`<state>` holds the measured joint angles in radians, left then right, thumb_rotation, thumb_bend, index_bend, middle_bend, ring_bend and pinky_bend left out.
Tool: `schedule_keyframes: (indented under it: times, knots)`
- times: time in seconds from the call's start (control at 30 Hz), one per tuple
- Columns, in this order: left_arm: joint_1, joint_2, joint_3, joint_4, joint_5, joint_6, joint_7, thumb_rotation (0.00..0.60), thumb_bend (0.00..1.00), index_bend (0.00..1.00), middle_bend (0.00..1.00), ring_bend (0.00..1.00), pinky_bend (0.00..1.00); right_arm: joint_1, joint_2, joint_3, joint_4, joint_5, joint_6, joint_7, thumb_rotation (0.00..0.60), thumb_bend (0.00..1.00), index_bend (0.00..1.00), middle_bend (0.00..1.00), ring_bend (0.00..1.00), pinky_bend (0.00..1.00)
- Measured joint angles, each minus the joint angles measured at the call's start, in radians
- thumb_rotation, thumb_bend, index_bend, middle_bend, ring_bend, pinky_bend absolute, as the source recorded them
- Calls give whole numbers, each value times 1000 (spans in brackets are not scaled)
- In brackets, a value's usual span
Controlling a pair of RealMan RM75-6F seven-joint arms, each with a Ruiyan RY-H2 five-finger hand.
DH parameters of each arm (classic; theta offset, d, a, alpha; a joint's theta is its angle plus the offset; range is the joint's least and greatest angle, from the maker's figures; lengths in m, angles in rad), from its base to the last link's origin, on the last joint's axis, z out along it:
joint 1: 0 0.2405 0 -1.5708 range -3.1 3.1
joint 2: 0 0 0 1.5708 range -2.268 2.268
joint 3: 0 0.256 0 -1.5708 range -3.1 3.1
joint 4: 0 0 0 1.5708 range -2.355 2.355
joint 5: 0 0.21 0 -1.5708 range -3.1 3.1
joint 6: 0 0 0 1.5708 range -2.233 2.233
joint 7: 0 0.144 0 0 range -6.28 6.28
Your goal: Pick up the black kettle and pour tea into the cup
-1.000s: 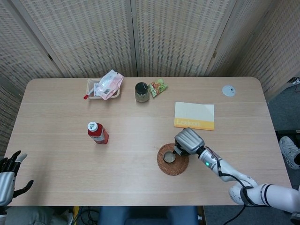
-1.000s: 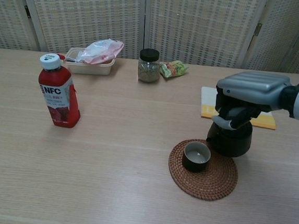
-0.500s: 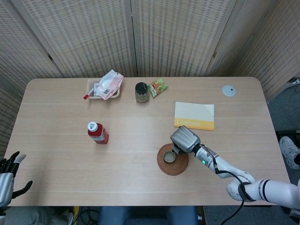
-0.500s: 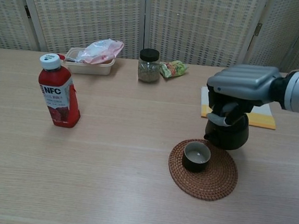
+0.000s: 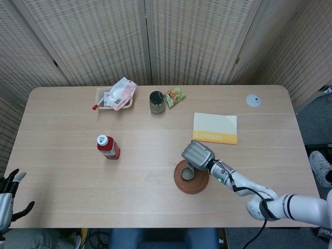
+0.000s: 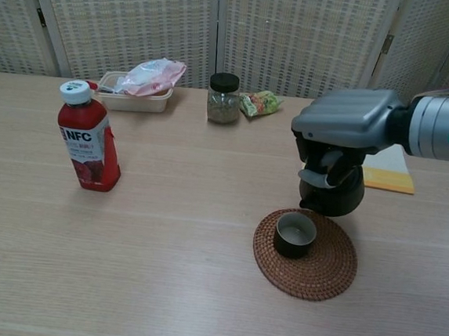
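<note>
Black and rounded, the kettle (image 6: 334, 195) hangs lifted off the table (image 6: 164, 233), your right hand (image 6: 346, 131) clamped over its top so that only its lower body shows in the chest view. It sits just above the far right rim of the woven coaster (image 6: 310, 264), close beside the small dark cup (image 6: 295, 234) that stands on the coaster's far part. From the head view the kettle is hidden under your right hand (image 5: 197, 154), which covers the coaster's (image 5: 192, 179) far edge.

Your left hand (image 5: 9, 199) rests at the near left corner, off the table, fingers spread and holding nothing.

To the left stands a red juice bottle (image 6: 88, 146), well apart. Along the far side you have a plastic tray (image 6: 132, 97) with a pink bag (image 6: 150, 75) on it, a dark-lidded jar (image 6: 223, 99) and a green snack packet (image 6: 260, 103). A yellow-edged booklet (image 5: 215, 128) lies just beyond your right hand.
</note>
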<state>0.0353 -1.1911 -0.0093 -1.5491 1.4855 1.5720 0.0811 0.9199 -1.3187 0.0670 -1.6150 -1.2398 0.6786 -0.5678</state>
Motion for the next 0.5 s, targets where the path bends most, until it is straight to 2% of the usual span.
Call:
schedule_keyframes:
  times: [0.5]
  knots:
    - [10, -9, 0, 11, 5, 10, -11, 600, 217, 140, 61, 162, 87, 56, 12, -46, -51, 76, 6, -162, 447, 535, 976, 984, 859, 535]
